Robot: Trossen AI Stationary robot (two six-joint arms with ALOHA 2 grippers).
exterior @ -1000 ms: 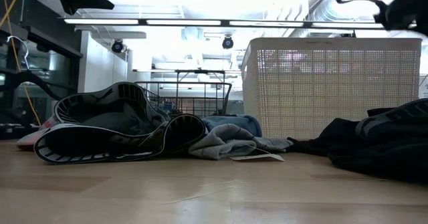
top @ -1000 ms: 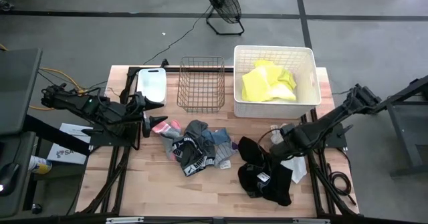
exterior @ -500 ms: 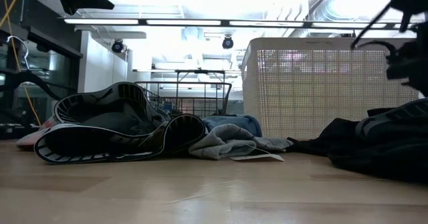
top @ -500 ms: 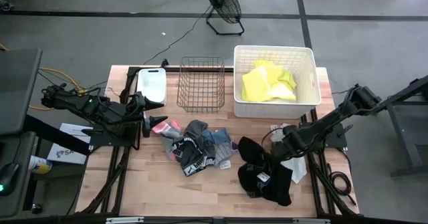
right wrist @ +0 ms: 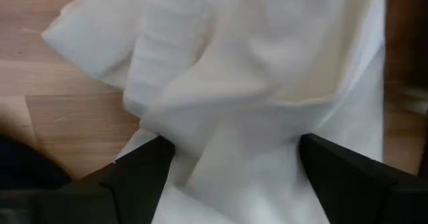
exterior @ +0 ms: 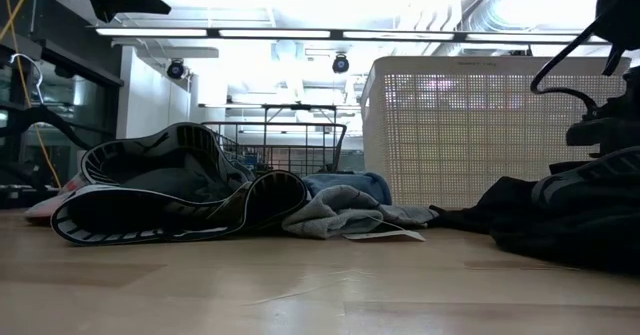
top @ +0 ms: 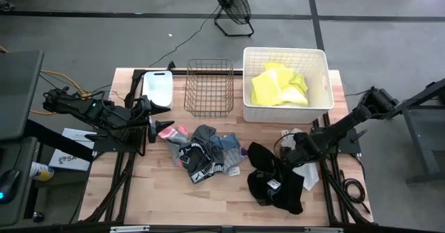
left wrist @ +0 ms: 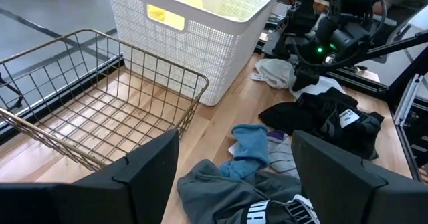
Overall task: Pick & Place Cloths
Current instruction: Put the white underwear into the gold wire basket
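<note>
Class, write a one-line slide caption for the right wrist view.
Right gripper, fingers open, poised directly over a crumpled white cloth lying on the wooden table.

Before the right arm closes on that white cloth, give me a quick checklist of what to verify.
1. Right gripper open: ok, fingers spread either side of the fabric.
2. White cloth between its fingers: ok, right wrist view shows it there.
3. Black cloths clear of the grasp: cannot tell, they lie right beside it.
4. White tub has room: ok, neon-yellow cloth leaves space.
5. Left gripper out of the way: ok, open near the table's left side.
</note>
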